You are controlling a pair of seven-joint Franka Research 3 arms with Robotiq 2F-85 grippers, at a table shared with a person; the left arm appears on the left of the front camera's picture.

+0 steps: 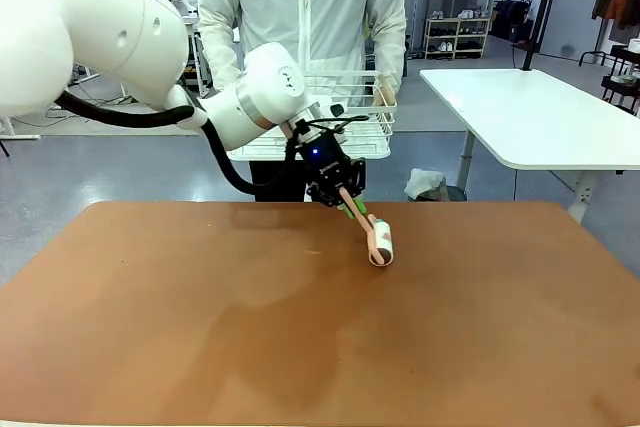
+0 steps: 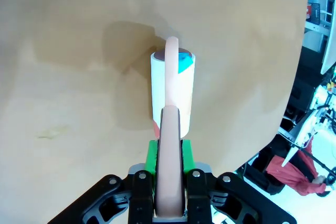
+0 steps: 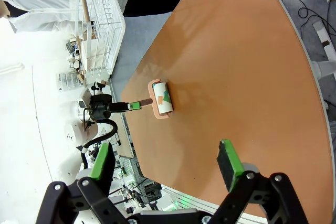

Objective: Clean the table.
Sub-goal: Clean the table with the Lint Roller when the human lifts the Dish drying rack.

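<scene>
A lint roller [image 1: 383, 244] with a pink handle and a white roll rests its roll on the reddish-brown table [image 1: 200, 327], right of centre towards the far edge. My left gripper [image 1: 347, 205] is shut on the handle, slanting down from the left. In the left wrist view the green pads [image 2: 152, 156] clamp the handle and the lint roller [image 2: 172, 90] lies on the table [image 2: 79, 24]. My right gripper [image 3: 165, 158] hangs open above the table [image 3: 236, 51], well away from the lint roller [image 3: 161, 98], whose roll carries teal and orange bits.
A person stands at the far side holding a white wire basket [image 1: 370, 137] just beyond the table edge. A small pale mark [image 2: 52, 131] lies on the table beside the roller. A white-topped table [image 1: 540, 117] stands at the back right.
</scene>
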